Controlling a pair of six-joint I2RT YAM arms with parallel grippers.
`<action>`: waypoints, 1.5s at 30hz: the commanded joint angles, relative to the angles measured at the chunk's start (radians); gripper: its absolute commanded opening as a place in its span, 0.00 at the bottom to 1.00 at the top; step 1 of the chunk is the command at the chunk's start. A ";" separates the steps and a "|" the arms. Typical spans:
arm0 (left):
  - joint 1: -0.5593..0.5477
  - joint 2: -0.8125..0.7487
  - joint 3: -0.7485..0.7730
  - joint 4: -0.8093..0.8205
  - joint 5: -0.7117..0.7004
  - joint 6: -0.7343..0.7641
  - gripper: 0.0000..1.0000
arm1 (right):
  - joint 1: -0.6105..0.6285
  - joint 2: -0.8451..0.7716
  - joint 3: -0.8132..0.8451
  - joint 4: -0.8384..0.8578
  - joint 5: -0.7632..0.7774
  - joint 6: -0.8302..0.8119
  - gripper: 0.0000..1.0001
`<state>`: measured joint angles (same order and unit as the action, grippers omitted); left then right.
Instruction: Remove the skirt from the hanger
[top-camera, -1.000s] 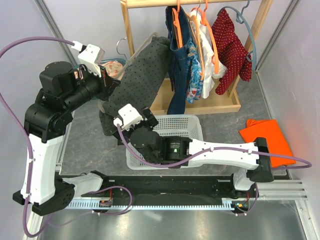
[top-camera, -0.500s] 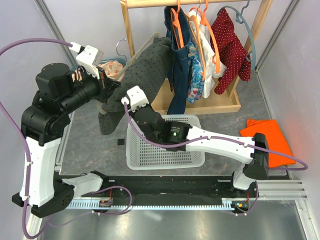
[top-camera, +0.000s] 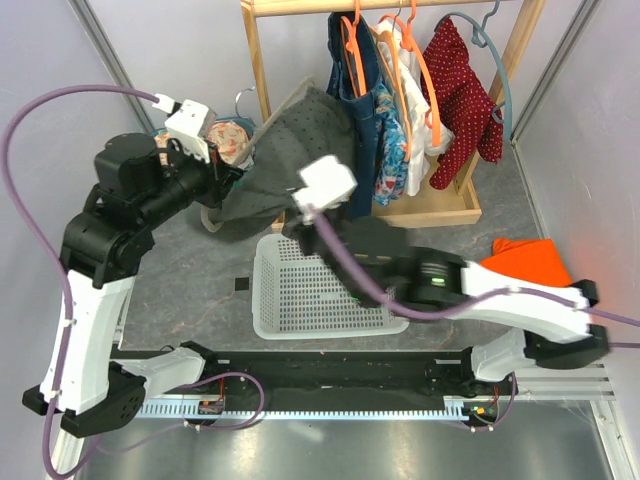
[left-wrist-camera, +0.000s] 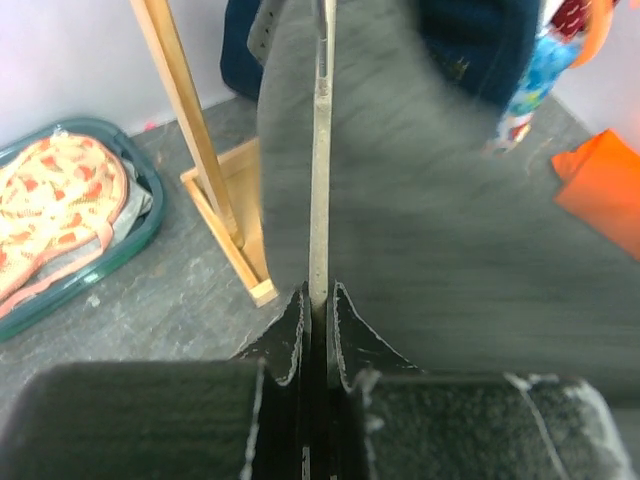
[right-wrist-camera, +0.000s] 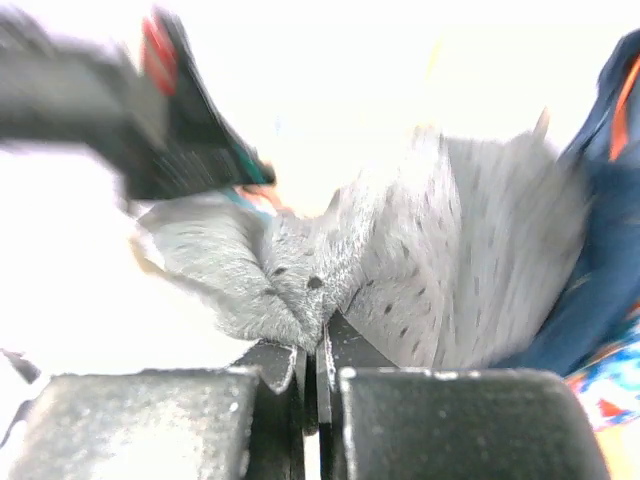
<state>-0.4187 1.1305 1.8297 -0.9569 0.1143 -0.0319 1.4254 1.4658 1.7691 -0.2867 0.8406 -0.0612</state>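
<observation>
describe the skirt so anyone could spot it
At the back stands a wooden clothes rack; the skirt is at its left end, stretched toward the left arm. Unlike the blue denim, floral and red garments beside it, it is grey with dark dots, and the right gripper pinches it.

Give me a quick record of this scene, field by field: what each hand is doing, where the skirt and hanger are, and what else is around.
left hand: shut on the hanger
hanger: thin pale bar lying along the skirt
right hand: shut on a fold of the skirt
skirt: grey, dotted, spread between the two hands
basket: white, just in front of the skirt
rack: wooden, with clothes hanging from it
orange cloth: lying flat, far right
</observation>
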 joint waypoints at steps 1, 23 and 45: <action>0.003 -0.018 -0.110 0.167 -0.097 0.069 0.02 | 0.082 -0.197 0.188 0.043 0.091 -0.103 0.00; 0.001 -0.021 -0.109 0.214 -0.087 0.063 0.02 | 0.096 -0.151 0.283 -0.192 -0.083 0.084 0.00; 0.003 0.057 -0.006 0.236 -0.062 0.047 0.02 | 0.086 -0.262 -0.054 -0.213 0.165 0.201 0.00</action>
<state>-0.4202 1.1843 1.7893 -0.7826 0.0349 0.0151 1.5166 1.2381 1.8122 -0.5346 0.8619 0.0925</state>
